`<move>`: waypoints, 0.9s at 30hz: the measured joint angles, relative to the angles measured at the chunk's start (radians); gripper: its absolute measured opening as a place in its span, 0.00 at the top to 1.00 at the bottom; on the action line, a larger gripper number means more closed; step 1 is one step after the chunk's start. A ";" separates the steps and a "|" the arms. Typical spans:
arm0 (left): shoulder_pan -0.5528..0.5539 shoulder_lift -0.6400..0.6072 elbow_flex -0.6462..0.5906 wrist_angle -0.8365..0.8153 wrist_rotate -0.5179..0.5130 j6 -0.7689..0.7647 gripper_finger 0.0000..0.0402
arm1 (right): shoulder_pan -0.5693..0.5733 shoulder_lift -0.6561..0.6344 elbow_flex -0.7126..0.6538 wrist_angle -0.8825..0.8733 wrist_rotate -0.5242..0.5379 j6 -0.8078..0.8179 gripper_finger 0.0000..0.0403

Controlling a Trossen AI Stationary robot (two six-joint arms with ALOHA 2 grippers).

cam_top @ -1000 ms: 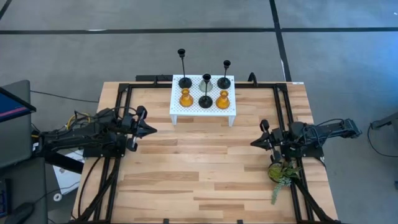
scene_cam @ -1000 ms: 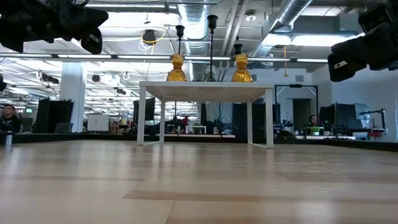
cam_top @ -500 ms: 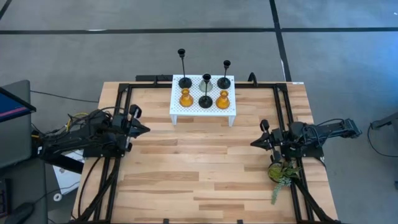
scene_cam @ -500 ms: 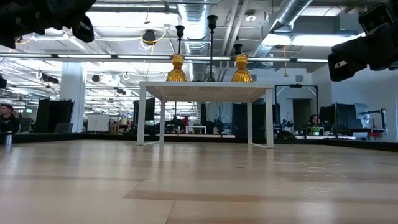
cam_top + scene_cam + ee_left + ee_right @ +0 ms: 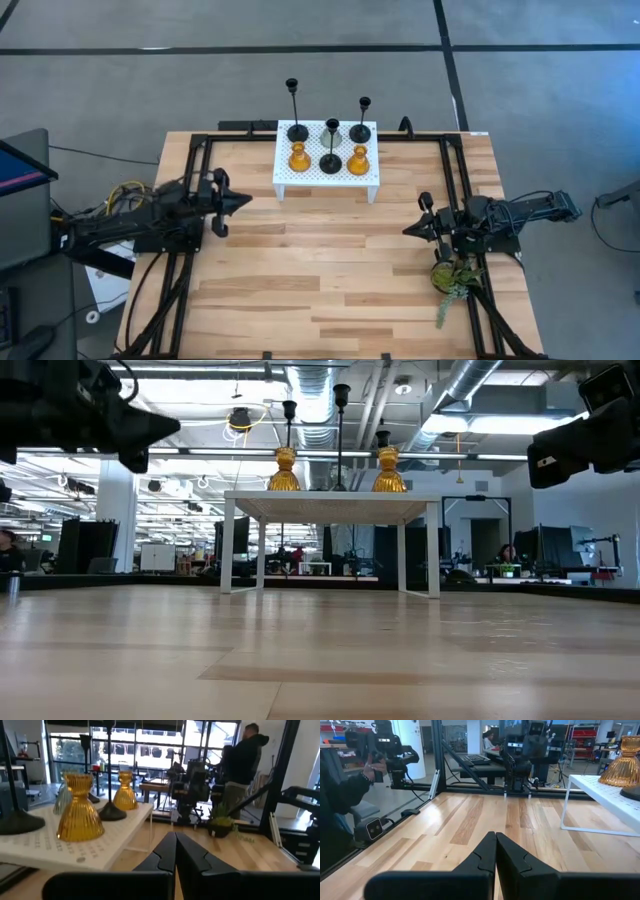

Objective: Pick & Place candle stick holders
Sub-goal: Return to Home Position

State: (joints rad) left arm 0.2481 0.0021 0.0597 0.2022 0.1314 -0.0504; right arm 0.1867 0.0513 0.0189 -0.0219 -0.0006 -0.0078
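6 candle stick holders [image 5: 330,148] stand on the white shelf [image 5: 327,178]; 1 seems clear glass. Left gripper [image 5: 243,201] and right gripper [image 5: 408,230] hang at the table's [image 5: 300,290] sides, fingers pressed together.

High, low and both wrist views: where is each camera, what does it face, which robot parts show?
High view: overhead, facing down on the white shelf of candle stick holders; left arm, right arm.
Low view: table-top height, level toward the shelf; arms at upper corners.
Left wrist view: on left arm, facing the shelf past the shut left gripper.
Right wrist view: on right arm, facing across the table past the shut right gripper.
Shared: the shelf, everywhere.
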 joint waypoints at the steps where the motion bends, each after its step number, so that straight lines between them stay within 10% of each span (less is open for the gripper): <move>1: 0.000 0.000 -0.010 0.008 0.000 0.000 0.99 | 0.000 0.000 0.000 0.000 0.000 0.000 1.00; 27: 0.000 0.000 -0.054 -0.003 0.033 -0.065 0.98 | 0.000 0.000 0.001 -0.001 0.001 0.000 1.00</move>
State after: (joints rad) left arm 0.2481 0.0025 0.0055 0.1990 0.1646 -0.1154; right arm 0.1864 0.0513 0.0196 -0.0227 0.0002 -0.0079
